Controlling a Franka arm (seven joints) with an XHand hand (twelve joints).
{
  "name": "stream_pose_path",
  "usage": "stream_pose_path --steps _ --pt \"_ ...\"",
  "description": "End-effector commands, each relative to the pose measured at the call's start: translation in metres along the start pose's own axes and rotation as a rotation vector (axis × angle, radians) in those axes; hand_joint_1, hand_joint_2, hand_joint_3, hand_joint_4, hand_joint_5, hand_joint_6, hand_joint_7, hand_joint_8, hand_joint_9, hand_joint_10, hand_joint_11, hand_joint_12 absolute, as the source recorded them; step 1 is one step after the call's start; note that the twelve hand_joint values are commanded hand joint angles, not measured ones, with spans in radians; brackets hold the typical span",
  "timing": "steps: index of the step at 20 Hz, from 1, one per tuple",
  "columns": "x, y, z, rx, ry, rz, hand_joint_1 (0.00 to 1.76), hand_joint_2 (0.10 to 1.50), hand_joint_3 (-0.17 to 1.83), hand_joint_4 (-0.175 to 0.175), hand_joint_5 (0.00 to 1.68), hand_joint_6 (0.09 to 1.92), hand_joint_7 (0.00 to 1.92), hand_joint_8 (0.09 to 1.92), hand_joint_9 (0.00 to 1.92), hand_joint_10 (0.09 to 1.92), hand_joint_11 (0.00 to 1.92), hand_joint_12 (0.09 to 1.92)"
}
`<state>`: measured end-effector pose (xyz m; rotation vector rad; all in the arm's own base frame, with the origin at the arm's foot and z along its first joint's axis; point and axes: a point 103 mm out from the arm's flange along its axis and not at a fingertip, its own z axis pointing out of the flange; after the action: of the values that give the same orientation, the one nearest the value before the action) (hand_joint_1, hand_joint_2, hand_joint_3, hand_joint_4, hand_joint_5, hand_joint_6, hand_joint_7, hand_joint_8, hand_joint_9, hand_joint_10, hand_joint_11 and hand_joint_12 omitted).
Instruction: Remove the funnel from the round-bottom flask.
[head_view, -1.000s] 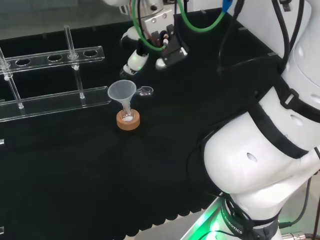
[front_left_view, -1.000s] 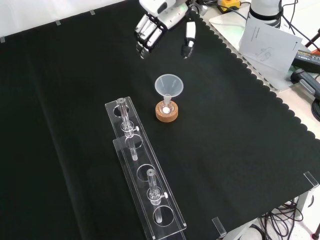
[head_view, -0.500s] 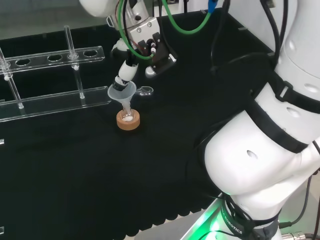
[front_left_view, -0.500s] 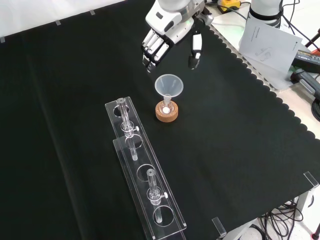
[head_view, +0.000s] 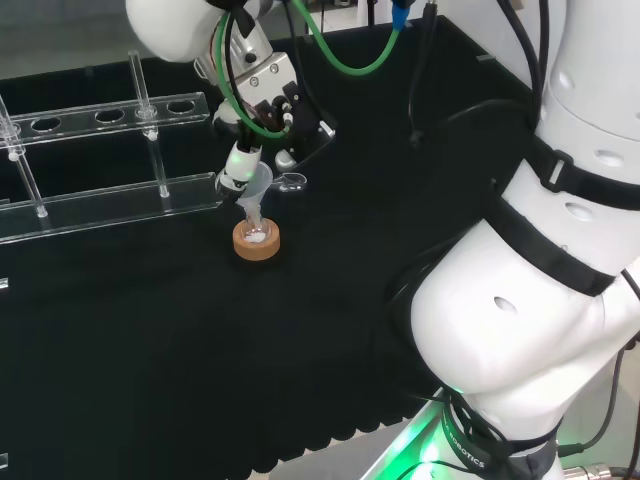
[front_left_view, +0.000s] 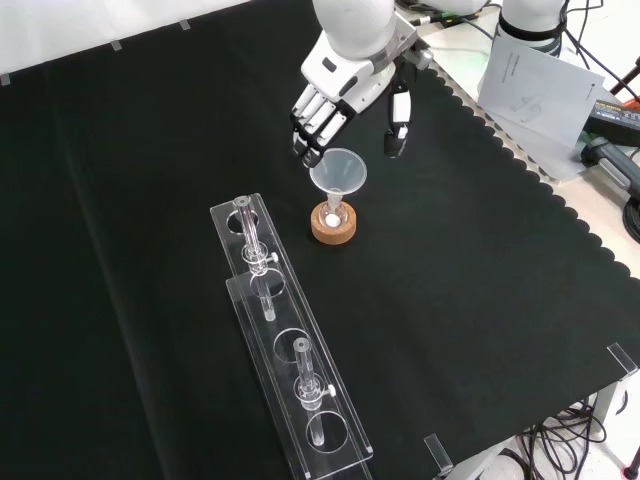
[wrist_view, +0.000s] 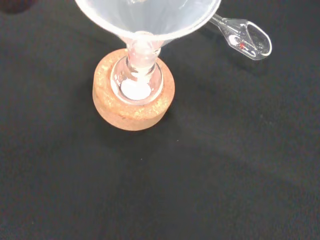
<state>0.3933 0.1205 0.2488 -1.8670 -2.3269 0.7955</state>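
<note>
A clear plastic funnel (head_view: 256, 186) (front_left_view: 338, 170) (wrist_view: 147, 15) stands with its stem in the neck of a small round-bottom flask (head_view: 255, 226) (front_left_view: 332, 213) (wrist_view: 137, 82). The flask rests on a cork ring (head_view: 257, 243) (front_left_view: 333, 230) (wrist_view: 131, 112) and holds a little white matter at its bottom. The hand (head_view: 262, 95) (front_left_view: 350, 85) hangs just above the funnel, open. In the front view its fingers (front_left_view: 314, 125) reach down at the rim's left and the thumb (front_left_view: 398, 120) at its right. I cannot tell whether they touch the rim.
A clear rack (head_view: 100, 200) (front_left_view: 285, 340) with upright glass tubes lies to the left of the flask in both views. A small glass side arm of the flask sticks out above the cloth close to the funnel. The cloth's scalloped edge (front_left_view: 520, 170) runs at the front view's right.
The hand has come down and moved toward the funnel, from well above it to straddling its rim. Funnel, flask and ring have stayed put.
</note>
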Motion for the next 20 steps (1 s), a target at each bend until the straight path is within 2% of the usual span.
stream_pose_path --steps 1,4,9,20 --pt "0.006 0.003 0.005 0.011 -0.048 -0.005 0.56 0.70 0.21 -0.022 0.11 0.09 0.00 0.51 0.15 0.82 0.28 1.49" --pt "0.008 0.005 0.008 0.022 -0.063 -0.009 0.55 0.69 0.20 -0.020 0.10 0.09 0.00 0.46 0.13 0.83 0.28 1.50" --pt "0.014 0.011 0.014 0.035 -0.097 -0.019 0.54 0.69 0.17 -0.016 0.05 0.09 0.00 0.27 0.03 0.86 0.27 1.50" --pt "0.019 0.011 0.007 -0.005 -0.108 -0.030 0.54 0.69 0.16 -0.015 0.05 0.09 0.00 0.24 0.02 0.88 0.26 1.51"
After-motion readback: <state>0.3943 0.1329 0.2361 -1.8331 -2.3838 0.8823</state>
